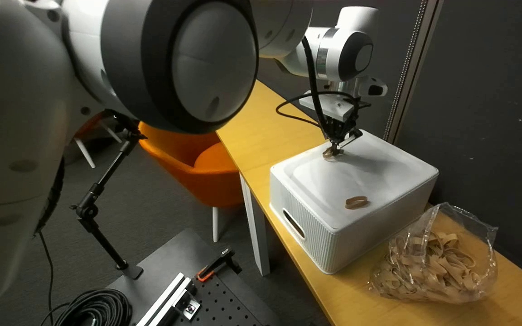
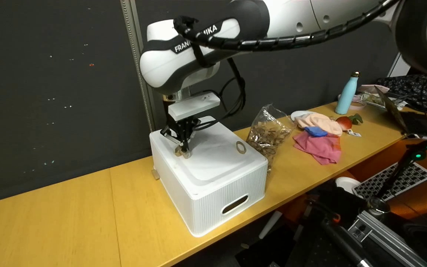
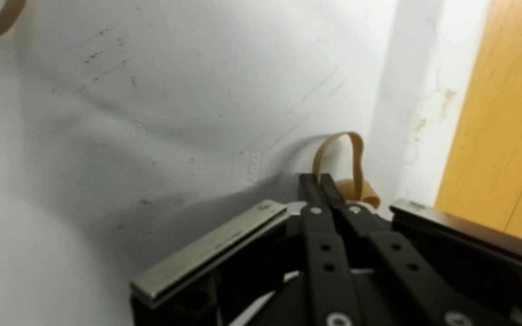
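Within the pincer [image 3: 319,180], tan rubber band [image 3: 357,165], pinched

Arm [image 2: 252,18] outstretched, tool [image 3: 319,182] pointing down, fingertips [image 3: 307,186] together

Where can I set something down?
Across the white box from the plastic bag, tabletop along the dark wall is bare beyond a tan piece. Crowded: around the bag and cloths; over the box, the gripper pinches a rubber band.

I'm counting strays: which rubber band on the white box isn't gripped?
The rubber band nearer the plastic bag, lying loose; the gripper is shut on the other.
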Robot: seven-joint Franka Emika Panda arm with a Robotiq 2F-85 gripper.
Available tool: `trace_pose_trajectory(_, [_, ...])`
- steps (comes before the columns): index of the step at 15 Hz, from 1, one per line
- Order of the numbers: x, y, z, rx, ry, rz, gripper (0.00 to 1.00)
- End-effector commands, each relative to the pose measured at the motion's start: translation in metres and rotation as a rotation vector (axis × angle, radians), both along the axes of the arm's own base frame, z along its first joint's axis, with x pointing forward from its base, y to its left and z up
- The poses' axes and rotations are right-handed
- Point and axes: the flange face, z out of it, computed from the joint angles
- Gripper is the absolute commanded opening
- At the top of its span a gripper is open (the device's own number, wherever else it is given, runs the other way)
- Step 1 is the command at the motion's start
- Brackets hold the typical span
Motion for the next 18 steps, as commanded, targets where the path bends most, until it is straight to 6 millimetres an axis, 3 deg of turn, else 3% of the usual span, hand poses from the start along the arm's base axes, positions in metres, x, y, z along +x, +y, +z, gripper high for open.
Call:
trace_pose_trajectory(1, [-0.002,-0.002,0.031,-0.005,-0.029,0.004,0.00])
trace_pose_trajectory(6, [-0.017,-0.011,0.061,-0.011,-0.043,-0.017,0.00])
trace_pose_trajectory(9, [-0.039,-0.023,0.071,-0.015,-0.037,-0.046,0.00])
trace_pose_trajectory(14, [-0.089,-0.055,0.072,-0.024,-0.013,-0.111,0.00])
trace_pose_trajectory(18, [-0.098,-0.079,0.063,-0.020,-0.027,-0.142,0.00])
